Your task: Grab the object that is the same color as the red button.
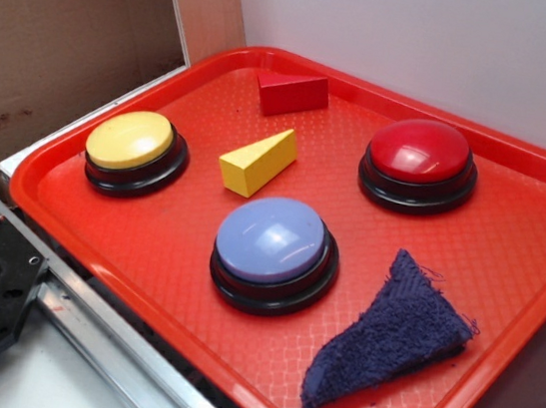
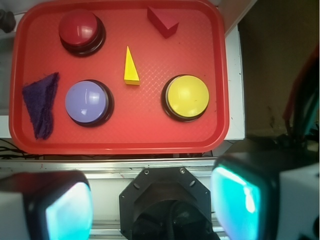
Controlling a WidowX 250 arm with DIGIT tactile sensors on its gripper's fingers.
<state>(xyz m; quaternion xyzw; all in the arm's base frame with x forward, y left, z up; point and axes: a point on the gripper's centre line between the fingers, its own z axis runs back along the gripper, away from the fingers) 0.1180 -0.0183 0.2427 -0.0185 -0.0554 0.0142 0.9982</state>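
The object, a small dark-red wedge block (image 1: 293,92) (image 2: 163,22), lies at the far edge of the red tray (image 1: 508,255) (image 2: 150,142). The red button (image 1: 419,163) (image 2: 81,31), a glossy dome on a black base, sits on the tray to the block's right in the exterior view. My gripper (image 2: 156,205) is open, high above the robot base in front of the tray, its two cyan-padded fingers (image 2: 237,202) wide apart with nothing between them. The gripper does not show in the exterior view.
On the tray also sit a yellow wedge (image 1: 257,162) (image 2: 131,67), a yellow button (image 1: 135,151) (image 2: 186,97), a pale-blue button (image 1: 273,252) (image 2: 88,102) and a dark-blue cloth (image 1: 392,335) (image 2: 41,102). The black robot base (image 2: 167,205) and a metal rail (image 1: 114,339) lie in front; a cardboard wall (image 1: 65,26) stands left.
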